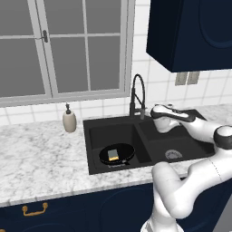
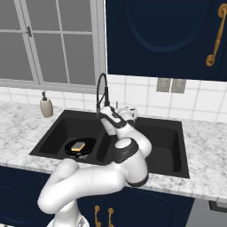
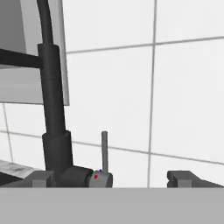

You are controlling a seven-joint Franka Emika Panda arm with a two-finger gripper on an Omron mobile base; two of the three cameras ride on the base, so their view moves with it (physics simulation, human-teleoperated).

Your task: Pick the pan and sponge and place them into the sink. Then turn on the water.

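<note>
The black pan (image 1: pixel 127 150) (image 2: pixel 90 142) lies in the left basin of the black sink (image 1: pixel 108 132) (image 2: pixel 170 141), handle toward the front. On the pan rests the yellow sponge (image 1: pixel 113 155) (image 2: pixel 79 146). My gripper (image 1: pixel 155 112) (image 2: pixel 129 110) (image 3: pixel 113 178) hovers over the sink's back rim, just right of the dark arched faucet (image 1: pixel 137 96) (image 2: pixel 103 94) (image 3: pixel 52 109). It is open, fingers wide apart. The faucet's thin grey lever (image 3: pixel 104 151) stands upright between the fingertips, a little beyond them. No stream runs from the spout.
A beige soap dispenser (image 1: pixel 69 120) (image 2: pixel 46 107) stands on the marble counter left of the sink. A window is behind it, a navy upper cabinet (image 1: pixel 190 31) hangs above right, and wall outlets (image 1: pixel 186 78) (image 2: pixel 171 85) sit on the tiled wall.
</note>
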